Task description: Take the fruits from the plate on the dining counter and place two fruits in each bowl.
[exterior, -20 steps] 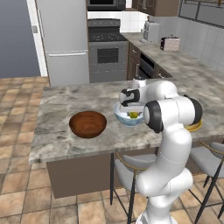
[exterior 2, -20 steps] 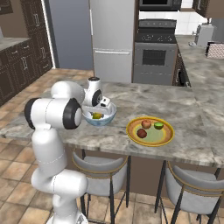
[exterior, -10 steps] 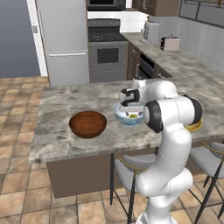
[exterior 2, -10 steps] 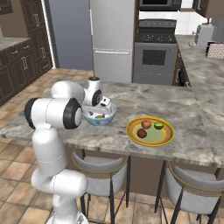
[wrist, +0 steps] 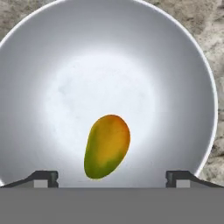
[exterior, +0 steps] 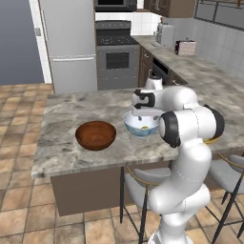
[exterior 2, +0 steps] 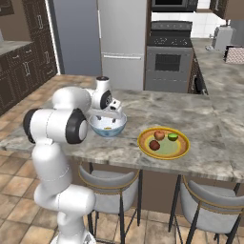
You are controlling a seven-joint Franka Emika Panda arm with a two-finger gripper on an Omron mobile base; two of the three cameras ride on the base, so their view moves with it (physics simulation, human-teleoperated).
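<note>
Fruit number one, the yellow fruit (wrist: 107, 146), is now lying loose in the white bowl (wrist: 183, 65) right beneath our gripper (wrist: 112, 177), whose fingers are standing wide apart, holding nothing. We are leaving three fruits on the plate (exterior 2: 163, 143) beside it.

A steel refrigerator (exterior: 71, 45) stands at the back, just beside a range (exterior: 116, 59) with a dark oven door; a toaster (exterior: 164, 34) and a small patterned box (exterior: 186, 47) sit on the far grey surface (exterior: 200, 71), over dark cabinets (exterior 2: 19, 71); two grey-cushioned stools (exterior 2: 112, 193) with dark legs stand on the terracotta tile floor (exterior: 19, 209), seats tucked under the stone overhang.
</note>
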